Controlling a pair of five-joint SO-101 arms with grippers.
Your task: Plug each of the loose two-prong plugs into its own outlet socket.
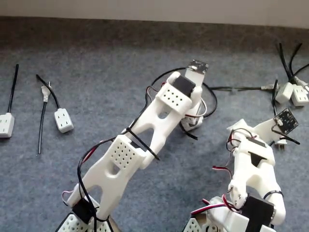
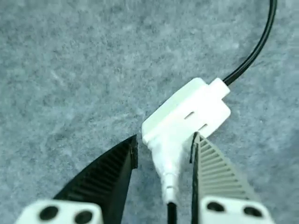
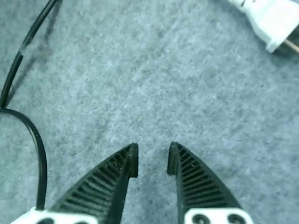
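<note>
A white two-prong plug (image 2: 166,163) is seated in a white outlet socket (image 2: 191,114) with a black cable (image 2: 254,51). My left gripper (image 2: 163,142) is open, one finger on each side of that plug, with small gaps. In the high view the left gripper (image 1: 193,121) is at the carpet's centre. My right gripper (image 3: 153,156) hangs over bare carpet, open by a narrow gap and holding nothing. A loose white plug (image 3: 273,18) lies beyond it, prongs showing. In the high view this plug (image 1: 279,143) is beside the right arm.
At the left lie two white outlets (image 1: 63,120) (image 1: 6,124) and a loose plug (image 1: 45,92) on a black cord. Two more outlets (image 1: 292,93) with cables sit at the far right. A black cable (image 3: 35,135) loops near the right gripper.
</note>
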